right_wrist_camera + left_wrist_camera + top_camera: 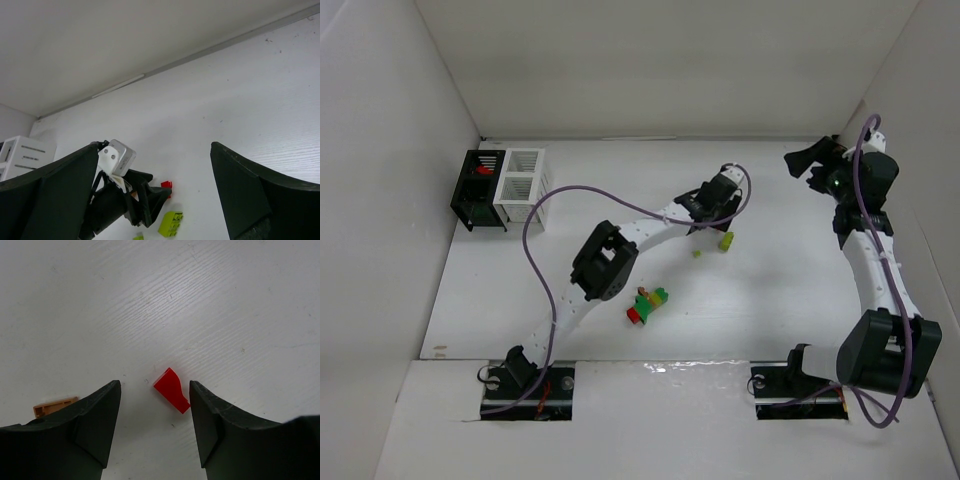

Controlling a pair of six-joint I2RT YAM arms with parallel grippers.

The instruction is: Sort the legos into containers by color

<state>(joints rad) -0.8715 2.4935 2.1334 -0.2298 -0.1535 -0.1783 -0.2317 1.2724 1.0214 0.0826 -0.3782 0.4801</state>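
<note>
Black bin (478, 190) and white bin (523, 185) stand joined as a pair at the far left corner of the bench (790, 300), close to the side wall (390, 200). A red piece (483, 171) shows inside the black bin; what the white bin holds I cannot tell. Nearer than the bins and to their right, a cluster of red, green and orange legos (647, 303) lies on the bench, with open surface around it out to the near edge. Farther back, still right of the bins, two yellow-green bricks (726, 240) lie just beside the left claw (155, 385). That claw is low over the bench, about half open and gripping nothing: a red brick (172, 390) lies flat between its fingers, close to one of them, and an orange piece (54, 406) lies outside the other. Far to the right of the bins, the right claw (807, 162) hangs near the back wall (670, 70), spread wide and empty.
</note>
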